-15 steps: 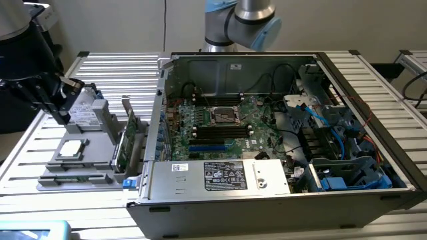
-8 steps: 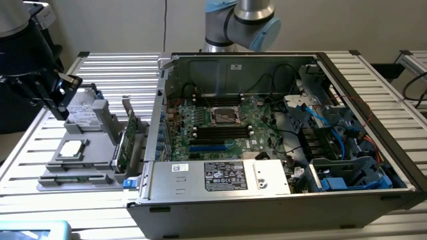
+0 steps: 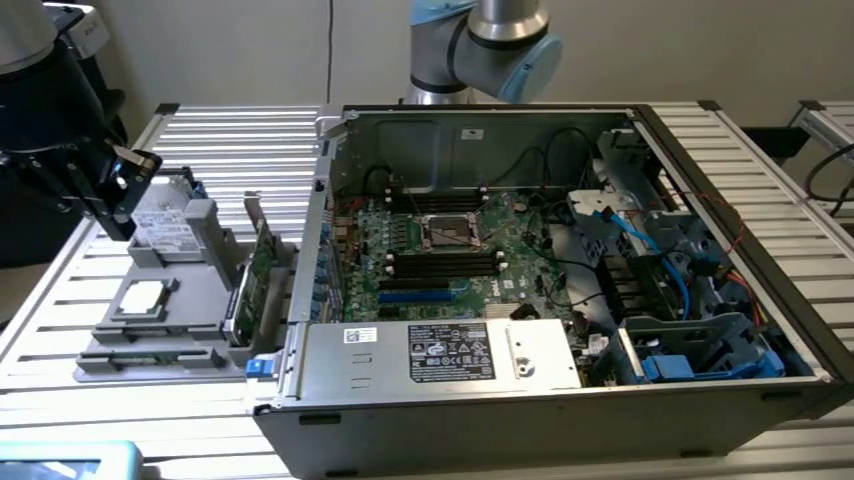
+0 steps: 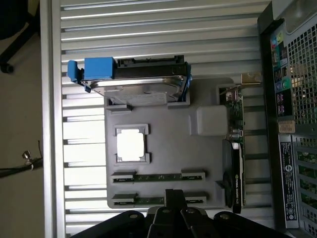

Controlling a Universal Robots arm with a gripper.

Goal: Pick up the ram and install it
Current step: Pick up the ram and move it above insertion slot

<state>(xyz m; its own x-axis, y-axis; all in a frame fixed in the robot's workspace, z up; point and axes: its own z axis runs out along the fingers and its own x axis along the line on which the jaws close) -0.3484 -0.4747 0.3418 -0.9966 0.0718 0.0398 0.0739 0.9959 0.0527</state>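
two sticks of ram (image 4: pixel 158 176) are laid in the tray (image 4: pixel 173 148) on the worktop (image 4: pixel 148 29), beside the case (image 4: pixel 292 148). the gripper (image 4: pixel 171 197) is seen shut and empty above the tray, over one stick. no ram has been picked up or put in yet.

Slatted table (image 3: pixel 227 140), grey tray (image 4: pixel 168 153), computer case (image 3: pixel 534 425)

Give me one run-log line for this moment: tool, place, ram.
tool: shut, holding nothing | place: over gray tray | ram: lying in tray, not gripped | install: not done
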